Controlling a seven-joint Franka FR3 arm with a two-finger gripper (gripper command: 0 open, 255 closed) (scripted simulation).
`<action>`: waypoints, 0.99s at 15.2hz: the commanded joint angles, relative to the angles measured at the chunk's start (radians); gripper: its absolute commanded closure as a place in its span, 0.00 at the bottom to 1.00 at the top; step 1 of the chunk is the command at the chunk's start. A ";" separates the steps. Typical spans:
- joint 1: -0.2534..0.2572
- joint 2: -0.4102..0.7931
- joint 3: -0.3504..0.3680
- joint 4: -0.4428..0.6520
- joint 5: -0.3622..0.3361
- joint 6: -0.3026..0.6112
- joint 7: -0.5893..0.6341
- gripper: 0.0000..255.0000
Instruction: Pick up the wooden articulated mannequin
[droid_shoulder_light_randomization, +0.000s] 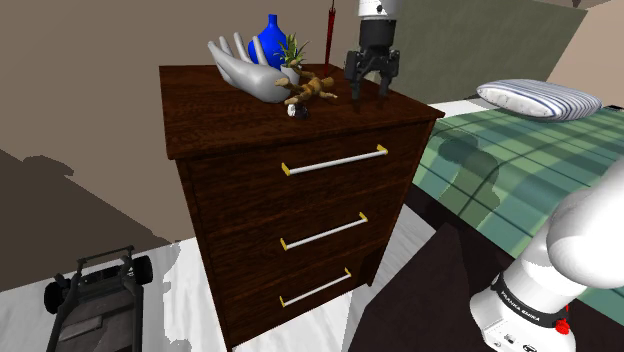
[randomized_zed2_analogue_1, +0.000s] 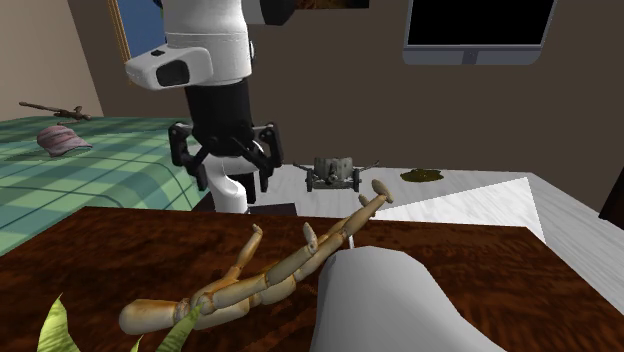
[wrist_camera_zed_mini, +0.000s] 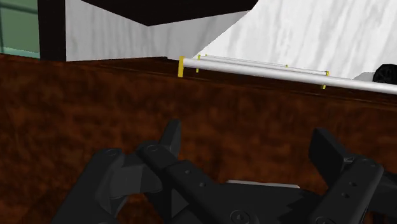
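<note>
While hovering over the bare top of the dark-brown wooden chest of drawers (droid_shoulder_light_randomization: 220, 100), spread wide and clasping nothing: the all-black two-finger tool (droid_shoulder_light_randomization: 371, 92). Just beside it, toward the shoulder view's left, lying flat on the same top: the tan wooden jointed mannequin (droid_shoulder_light_randomization: 310, 92), limbs splayed, tucked just beside a grey sculpted hand (droid_shoulder_light_randomization: 245, 70), with a small spiky green plant (droid_shoulder_light_randomization: 293, 52) and a round blue vase (droid_shoulder_light_randomization: 270, 40) behind. Likely trouble from here: closing on a thin arm or leg rather than the torso, leaving the jointed figure to fold, swing or slip free. Also possible: descending off to one side and pinching only bare wood, or brushing the grey hand or the plant on approach, given the tight crowding around the figure.
</note>
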 joint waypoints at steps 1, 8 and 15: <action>0.007 0.083 0.012 0.110 -0.013 -0.022 0.041 0.00; 0.054 0.383 0.034 0.548 -0.074 -0.150 0.152 0.00; 0.044 0.330 0.032 0.366 -0.065 -0.021 0.146 0.00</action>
